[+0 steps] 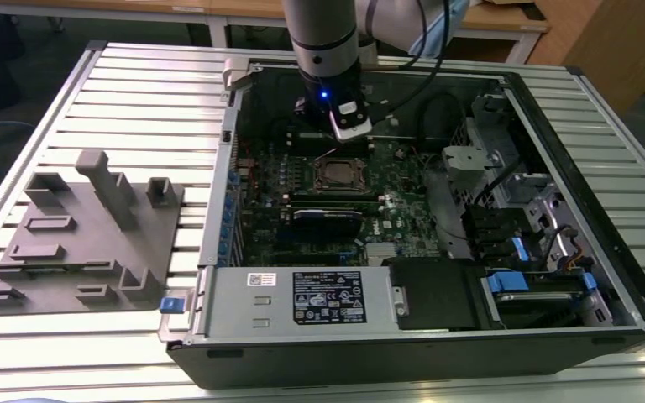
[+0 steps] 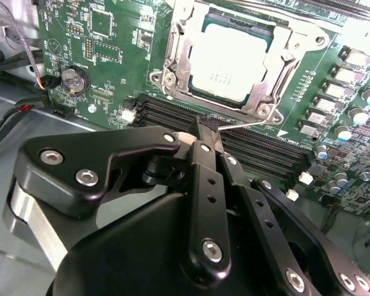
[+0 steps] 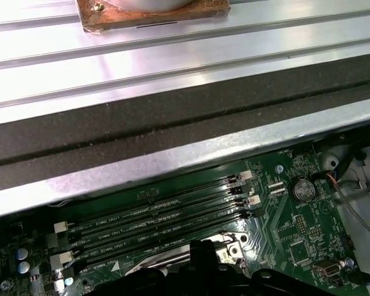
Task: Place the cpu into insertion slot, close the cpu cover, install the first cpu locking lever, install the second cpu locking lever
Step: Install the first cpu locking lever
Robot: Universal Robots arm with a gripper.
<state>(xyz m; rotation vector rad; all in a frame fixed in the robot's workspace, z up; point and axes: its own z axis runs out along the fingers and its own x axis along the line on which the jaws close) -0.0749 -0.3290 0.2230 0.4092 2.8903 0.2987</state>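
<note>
With the pale silvery square cpu (image 2: pixel 229 60) seated under its silvery metal frame cpu cover (image 2: pixel 186 49), the closed, empty black hand (image 2: pixel 205 126) beside that cover should press the thin wire locking lever (image 2: pixel 250 124) squarely.

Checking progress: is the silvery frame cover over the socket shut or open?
Shut. In the second wrist view the silvery square metal frame cover lies flat around the pale square chip, which shows through its window.

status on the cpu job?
Gripper shut, empty, above memory slots. Cpu seated in insertion slot, cpu cover down. Nothing in the way.
</note>
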